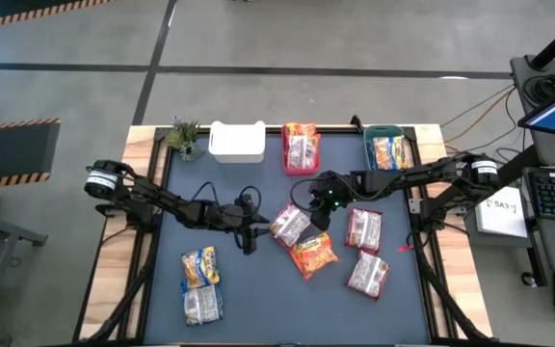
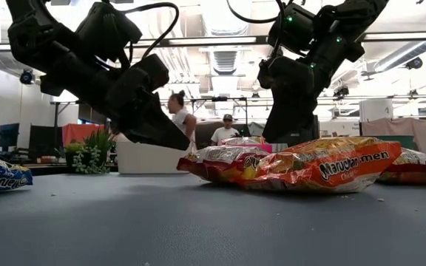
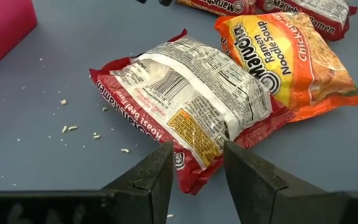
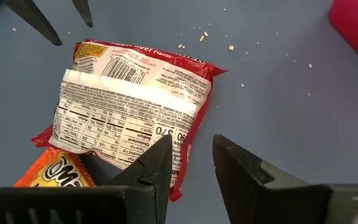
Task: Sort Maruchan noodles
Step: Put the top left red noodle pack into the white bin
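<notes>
A silvery-white and red noodle packet lies back side up at the table's middle, one end resting on an orange packet. My left gripper is open and slants down at the packet from the table's left. Its fingers stand on either side of the packet's red corner. My right gripper is open and hangs over the packet's opposite end from the right, with bare table showing in its gap. My left gripper has the packet's red corner showing in the gap between its two fingers, which slant down from the table's left. I cannot tell whether the fingers touch it. The packet lies flat on the table and on the orange packet.
Two more silvery-red packets lie to the right and two blue-yellow ones at the near left. A white bin, a pink bin and a teal bin stand along the far edge, beside a small plant. Crumbs dot the mat.
</notes>
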Robot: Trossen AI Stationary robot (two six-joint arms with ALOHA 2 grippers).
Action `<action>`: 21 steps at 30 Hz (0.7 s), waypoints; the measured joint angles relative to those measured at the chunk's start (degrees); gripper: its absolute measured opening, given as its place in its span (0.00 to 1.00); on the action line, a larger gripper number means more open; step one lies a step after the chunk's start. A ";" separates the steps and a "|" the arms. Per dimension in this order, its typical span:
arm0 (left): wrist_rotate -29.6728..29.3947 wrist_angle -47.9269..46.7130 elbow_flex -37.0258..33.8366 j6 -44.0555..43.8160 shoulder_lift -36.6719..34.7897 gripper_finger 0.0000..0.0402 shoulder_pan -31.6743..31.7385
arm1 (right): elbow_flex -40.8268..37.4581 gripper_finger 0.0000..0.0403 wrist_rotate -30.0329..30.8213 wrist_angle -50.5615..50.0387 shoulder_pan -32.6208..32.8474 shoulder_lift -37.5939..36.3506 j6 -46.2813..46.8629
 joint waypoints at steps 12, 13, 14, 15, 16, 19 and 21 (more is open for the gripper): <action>0.63 10.48 -0.02 -2.10 7.98 0.31 0.04 | 0.00 0.26 0.07 0.35 0.00 0.00 0.11; 0.64 10.57 -0.02 -2.33 8.16 0.31 0.11 | 0.00 0.25 0.07 0.44 0.00 0.00 0.09; 0.64 10.51 -0.02 -2.49 8.28 0.31 0.15 | 0.00 0.25 0.07 0.52 0.00 0.00 0.08; 0.70 10.47 -0.02 -2.50 8.35 0.31 0.15 | 0.00 0.25 0.09 0.73 0.00 0.00 0.04; 0.74 10.45 -0.04 -2.50 8.36 0.31 0.15 | 0.00 0.25 0.11 0.96 0.00 0.00 0.02; 0.76 9.53 -0.27 -2.30 7.55 0.31 0.15 | 0.00 0.25 0.21 1.33 0.00 -0.02 -0.02; 0.39 7.48 -0.44 -2.29 6.72 0.31 0.15 | 0.00 0.26 0.21 1.30 0.00 -0.01 -0.04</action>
